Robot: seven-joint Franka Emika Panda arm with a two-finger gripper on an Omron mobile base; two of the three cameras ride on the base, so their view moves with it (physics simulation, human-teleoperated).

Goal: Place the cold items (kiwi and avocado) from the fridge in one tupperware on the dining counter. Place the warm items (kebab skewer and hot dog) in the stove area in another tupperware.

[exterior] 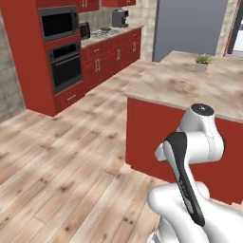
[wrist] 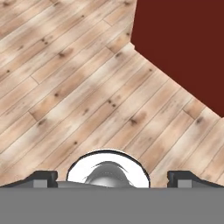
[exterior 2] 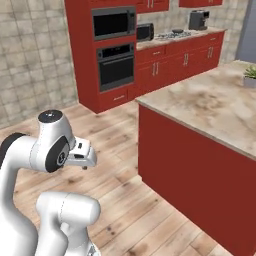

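Note:
My gripper [wrist: 113, 178] hangs over the wooden floor and points down at it. Its two dark fingertips [wrist: 43, 177] stand far apart, open, with nothing between them. The dining counter [exterior: 190, 83], a red island with a marble top, stands ahead to the right; its red side wall [wrist: 183, 43] fills the upper right of the hand view. The stove area [exterior: 105, 33] lies on the far red cabinet run, also seen in the right base view [exterior 2: 173, 34]. The kiwi, avocado, kebab skewer, hot dog and tupperware are out of view.
A small potted plant [exterior: 202, 61] sits on the dining counter. A red tower with a microwave and wall oven [exterior: 64, 66] stands at the left, and a coffee machine [exterior: 119, 18] beside the stove. A tall grey front [exterior: 190, 26] rises behind the counter. Wooden floor [exterior: 71, 156] lies between them.

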